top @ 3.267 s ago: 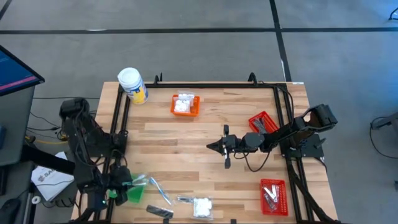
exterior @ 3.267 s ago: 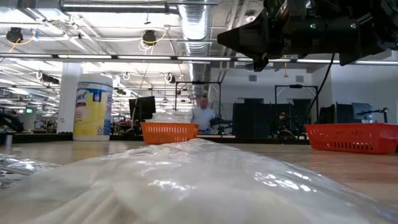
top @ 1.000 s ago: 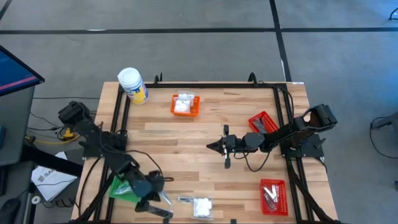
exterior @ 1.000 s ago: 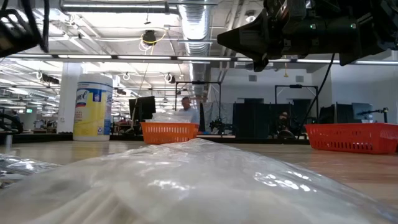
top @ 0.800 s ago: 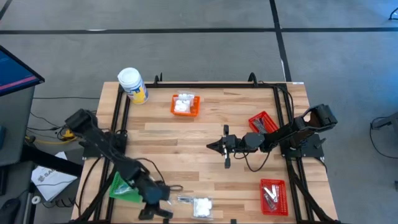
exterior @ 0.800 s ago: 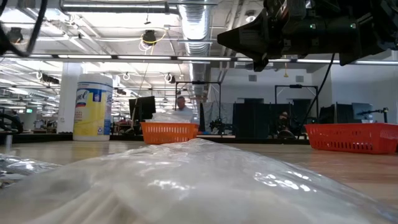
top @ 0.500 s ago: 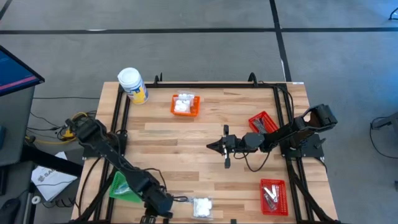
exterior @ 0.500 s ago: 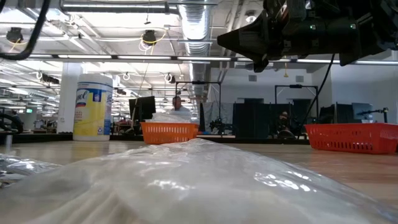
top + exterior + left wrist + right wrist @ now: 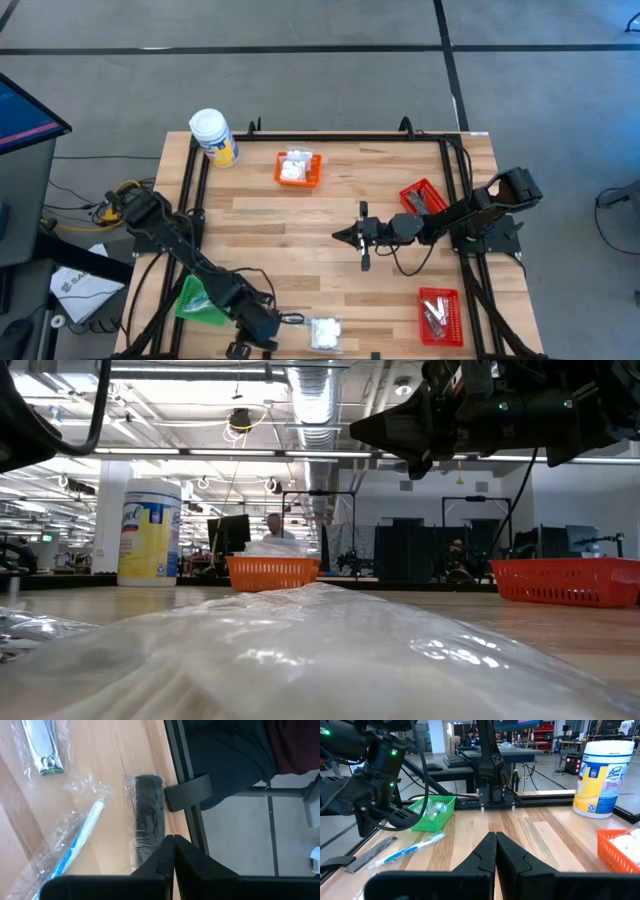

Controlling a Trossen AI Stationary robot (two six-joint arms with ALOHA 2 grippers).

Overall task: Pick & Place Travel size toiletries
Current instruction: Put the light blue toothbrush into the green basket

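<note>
High view: two arms work over a wooden table (image 9: 300,230). Left gripper (image 9: 262,338) sits at seven o'clock by the near edge, jaws clenched on nothing, beside a white lumpy packet (image 9: 324,332) at six o'clock. Right gripper (image 9: 345,236) hangs at centre, jaws clenched and empty. Four baskets: one orange (image 9: 298,168) at twelve o'clock holding white packets, two red (image 9: 423,196) (image 9: 439,314) at three and five o'clock, one green (image 9: 201,304) at eight o'clock. One jar (image 9: 213,137) stands at eleven o'clock.

Low view: a clear-wrapped packet (image 9: 300,650) fills the foreground; jar (image 9: 149,532), orange basket (image 9: 272,572) and one red basket (image 9: 565,581) stand behind it, and one person shows far off.

Left wrist view: closed fingers (image 9: 172,855) rest over a wrapped black comb (image 9: 147,817); beside it lie one wrapped toothbrush (image 9: 80,840) and one silvery clipper (image 9: 41,745).

Right wrist view: shut fingers (image 9: 495,852) point towards the green basket (image 9: 431,811), one toothbrush (image 9: 410,851), one dark sachet (image 9: 370,854) and the jar (image 9: 601,779).
</note>
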